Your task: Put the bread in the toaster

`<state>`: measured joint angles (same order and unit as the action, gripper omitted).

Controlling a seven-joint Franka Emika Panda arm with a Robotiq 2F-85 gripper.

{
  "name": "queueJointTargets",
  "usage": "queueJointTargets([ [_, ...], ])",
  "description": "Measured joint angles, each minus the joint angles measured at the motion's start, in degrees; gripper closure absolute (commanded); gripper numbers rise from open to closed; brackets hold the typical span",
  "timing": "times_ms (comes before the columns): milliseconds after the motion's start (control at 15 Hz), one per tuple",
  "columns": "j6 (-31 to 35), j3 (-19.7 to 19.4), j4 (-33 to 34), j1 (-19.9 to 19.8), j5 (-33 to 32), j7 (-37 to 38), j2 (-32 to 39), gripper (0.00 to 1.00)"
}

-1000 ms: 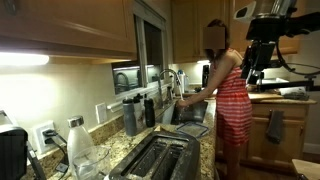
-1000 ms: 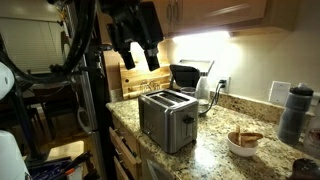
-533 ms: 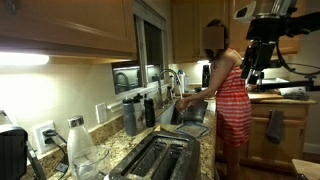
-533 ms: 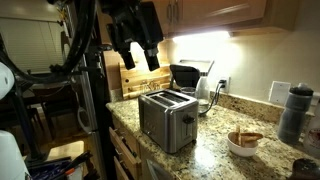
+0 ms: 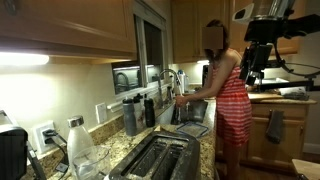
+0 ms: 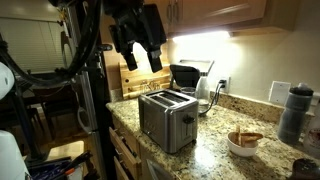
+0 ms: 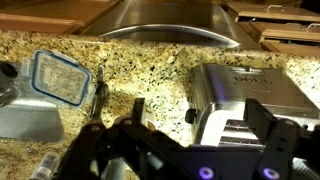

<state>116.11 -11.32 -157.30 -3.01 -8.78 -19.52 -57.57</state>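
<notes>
**Station status: toaster, bread and raised arm**

The toaster (image 6: 167, 118) is seen standing on the speckled granite counter (image 6: 205, 152), near its front edge, with two long dark slots facing up. It is also shown at the bottom of an exterior view (image 5: 155, 160) and at the right of the wrist view (image 7: 250, 95).

What appears to be the bread (image 6: 245, 138), a tan-brown piece too small to be confirmed, is held in a white bowl (image 6: 243, 148) on the same counter, apart from the toaster.

The gripper (image 6: 140, 58) is held high above the counter, pointed downward and offset from the toaster. Its jaws are spread wide and nothing is gripped, as is shown in the wrist view (image 7: 195, 150).

A clear lid (image 7: 55, 78) is set on the counter.
</notes>
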Motion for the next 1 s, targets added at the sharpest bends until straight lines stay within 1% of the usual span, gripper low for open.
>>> queueJointTargets([
  [133,2.0,-0.7,0.0,0.0,0.0,0.0,1.2,0.0],
  [400,10.2,-2.9,0.2,-0.9,0.0,0.1,6.1,0.0],
  [733,20.9,-5.1,1.5,-2.6,0.0,0.1,15.4,0.0],
  [1000,26.2,-6.1,4.0,-3.2,0.3,0.1,22.8,0.0],
])
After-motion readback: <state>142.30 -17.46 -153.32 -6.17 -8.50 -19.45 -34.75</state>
